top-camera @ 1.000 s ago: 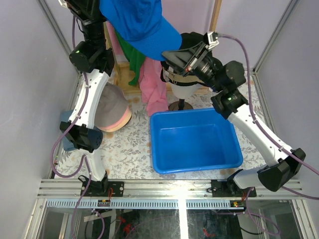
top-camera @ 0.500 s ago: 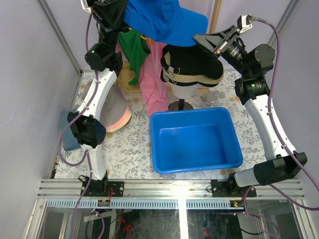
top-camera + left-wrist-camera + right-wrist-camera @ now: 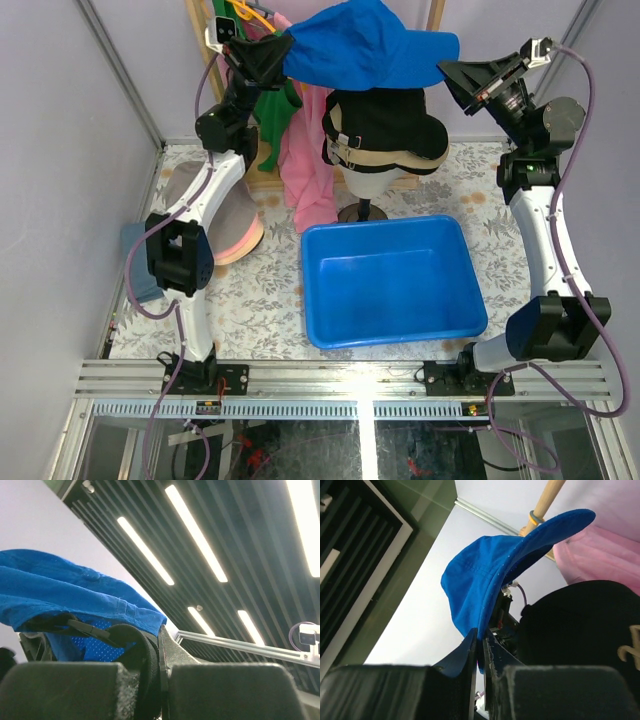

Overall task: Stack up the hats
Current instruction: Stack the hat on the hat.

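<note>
Over the floral table (image 3: 260,300), at twelve o'clock, the left pincer (image 3: 280,52) pinches the blue cap (image 3: 370,45) above the black cap (image 3: 385,120). The right pincer (image 3: 448,70) is nearly closed by the brim, its grip unclear. Best lowered level and centred.

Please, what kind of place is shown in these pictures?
Probably a robot test cell dressed as a clothing shop: a mannequin head wearing hats, shirts on hangers, an aluminium frame enclosing the table.
</note>
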`<act>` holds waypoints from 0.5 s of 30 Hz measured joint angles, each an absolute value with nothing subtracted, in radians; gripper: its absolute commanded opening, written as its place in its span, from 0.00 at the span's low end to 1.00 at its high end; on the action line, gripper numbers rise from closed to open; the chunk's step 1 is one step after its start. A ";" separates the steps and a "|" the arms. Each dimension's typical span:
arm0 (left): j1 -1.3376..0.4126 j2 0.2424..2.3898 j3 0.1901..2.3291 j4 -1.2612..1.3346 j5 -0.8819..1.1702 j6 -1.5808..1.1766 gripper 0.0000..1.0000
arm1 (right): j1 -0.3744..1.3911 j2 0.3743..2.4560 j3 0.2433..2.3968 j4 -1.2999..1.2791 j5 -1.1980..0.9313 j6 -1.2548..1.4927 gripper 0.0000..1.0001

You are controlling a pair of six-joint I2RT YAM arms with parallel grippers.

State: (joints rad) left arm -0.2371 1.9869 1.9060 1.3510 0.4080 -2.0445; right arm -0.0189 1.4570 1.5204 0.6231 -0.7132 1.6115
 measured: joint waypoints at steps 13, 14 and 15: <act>-0.297 1.987 1.866 1.339 0.547 -2.045 0.00 | -0.122 1.510 1.412 0.843 -0.727 1.821 0.10; -0.302 1.987 1.866 1.338 0.555 -2.045 0.00 | -0.129 1.510 1.403 0.859 -0.727 1.832 0.10; -0.305 1.987 1.866 1.338 0.562 -2.045 0.00 | -0.134 1.510 1.393 0.876 -0.727 1.843 0.10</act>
